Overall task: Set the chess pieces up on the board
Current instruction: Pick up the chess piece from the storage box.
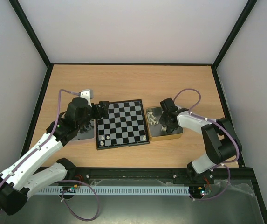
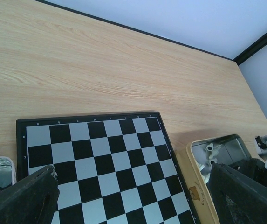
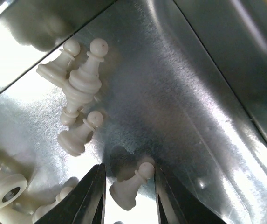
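Barely begun: few pieces (image 1: pixel 108 138) stand on the board (image 1: pixel 122 122); my right jaws flank a pawn (image 3: pixel 129 184), grip unclear, my left jaws wide.

— What are you seeing?
— I'm seeing white shells and black joints on the left arm (image 1: pixel 35 154) and right arm (image 1: pixel 192 122), a purple cable (image 1: pixel 60 95) looping along each.
— The right gripper (image 3: pixel 128 170)?
— Black fingers (image 3: pixel 89 196) are showing.

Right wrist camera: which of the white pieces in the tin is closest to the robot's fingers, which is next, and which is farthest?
1. The small pawn, in between the right fingers.
2. The lying pawn, up and left of them.
3. The tall piece, near the top left; the top pawn beside it is too close to call.
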`<state>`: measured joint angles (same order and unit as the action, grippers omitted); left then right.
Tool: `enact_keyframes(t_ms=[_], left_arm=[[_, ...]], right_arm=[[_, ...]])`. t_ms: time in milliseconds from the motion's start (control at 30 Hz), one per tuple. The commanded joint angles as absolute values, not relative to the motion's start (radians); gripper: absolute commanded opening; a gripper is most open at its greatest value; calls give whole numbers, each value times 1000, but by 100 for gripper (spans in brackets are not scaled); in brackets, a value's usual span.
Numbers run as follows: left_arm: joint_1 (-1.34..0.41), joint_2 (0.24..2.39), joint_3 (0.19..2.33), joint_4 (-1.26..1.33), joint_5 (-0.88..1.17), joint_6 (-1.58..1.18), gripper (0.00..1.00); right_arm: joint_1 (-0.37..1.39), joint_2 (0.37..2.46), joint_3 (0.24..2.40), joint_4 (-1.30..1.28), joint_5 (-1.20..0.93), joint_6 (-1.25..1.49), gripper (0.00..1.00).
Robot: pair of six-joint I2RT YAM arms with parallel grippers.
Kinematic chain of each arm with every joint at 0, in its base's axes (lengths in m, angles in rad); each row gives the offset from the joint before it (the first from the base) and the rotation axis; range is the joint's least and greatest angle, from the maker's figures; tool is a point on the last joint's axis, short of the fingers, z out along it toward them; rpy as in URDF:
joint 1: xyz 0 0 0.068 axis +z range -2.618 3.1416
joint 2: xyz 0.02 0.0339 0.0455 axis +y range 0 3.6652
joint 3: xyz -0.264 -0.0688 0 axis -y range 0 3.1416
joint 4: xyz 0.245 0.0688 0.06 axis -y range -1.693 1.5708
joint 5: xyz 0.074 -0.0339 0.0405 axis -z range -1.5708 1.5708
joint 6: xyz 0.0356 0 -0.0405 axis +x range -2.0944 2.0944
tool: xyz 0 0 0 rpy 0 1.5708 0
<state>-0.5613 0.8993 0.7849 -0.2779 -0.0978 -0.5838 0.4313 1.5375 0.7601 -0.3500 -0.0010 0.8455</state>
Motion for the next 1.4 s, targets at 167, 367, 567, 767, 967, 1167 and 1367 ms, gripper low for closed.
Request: enact_keyframes(t_ms=[167, 367, 567, 767, 967, 1167, 1367], left_arm=[[-555, 892, 818, -283, -118, -561, 90], [-555, 889, 812, -284, -120, -563, 90], [-555, 892, 809, -279, -119, -567, 90], [-554, 892, 804, -278, -111, -573, 90], [-554, 884, 806, -284, -106, -581, 90], [-555, 877, 821, -295, -80, -613, 98], [-553, 863, 834, -243, 55, -572, 100]], right_arm=[[430, 1619, 803, -351, 70, 786, 17], [430, 1626, 820, -385, 88, 728, 14], [431, 1602, 830, -428, 112, 707, 26], [434, 1596, 820, -424, 84, 714, 16], [434, 1585, 809, -394, 86, 704, 8], [441, 1448, 791, -313, 76, 662, 10], [461, 1265, 839, -263, -114, 601, 12]])
